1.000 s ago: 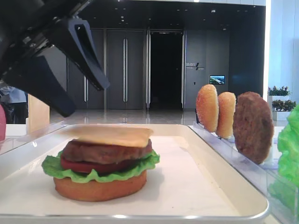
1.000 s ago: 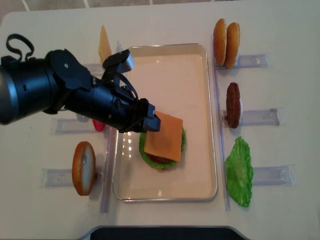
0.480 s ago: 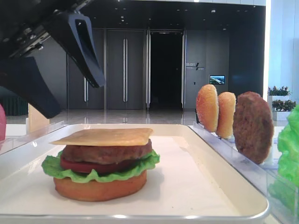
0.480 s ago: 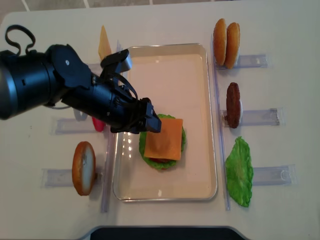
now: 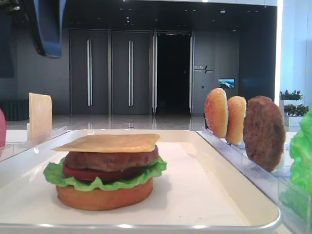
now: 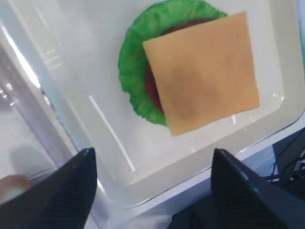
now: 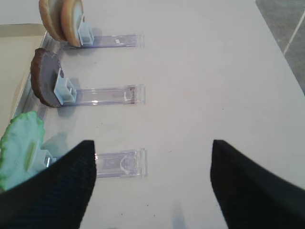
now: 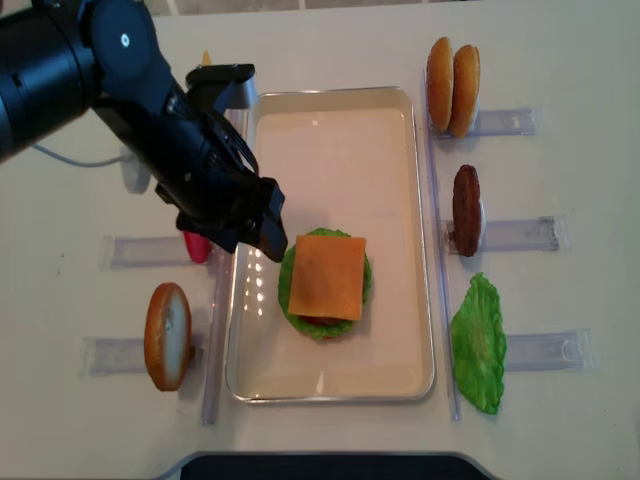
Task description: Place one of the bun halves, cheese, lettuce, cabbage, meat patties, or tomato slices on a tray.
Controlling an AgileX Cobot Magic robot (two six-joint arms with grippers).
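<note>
A pale orange cheese [image 8: 326, 275] slice lies flat on top of a stack on the white tray [image 8: 340, 150]. From the side the stack shows cheese [image 5: 109, 142], a meat patty [image 5: 112, 158], a tomato slice [image 5: 90, 174], lettuce [image 5: 105, 181] and a flat bun half [image 5: 105, 197]. My left gripper [image 8: 248, 235] hangs open above the tray's left rim, apart from the stack and empty. In its wrist view the left gripper [image 6: 152, 152] looks down on the cheese [image 6: 205, 71]. My right gripper [image 7: 152, 143] is open over bare table.
Clear holders flank the tray. On the right stand two bun halves [image 8: 452, 72], a meat patty [image 8: 466, 208] and a lettuce leaf [image 8: 479, 342]. On the left are a bun half [image 8: 167, 335], a red slice [image 8: 197, 247] and a second cheese slice [image 5: 40, 114].
The left gripper opened and let the cheese settle flat on the stack. It then rose and drew back toward the upper left. The right arm has not moved.
</note>
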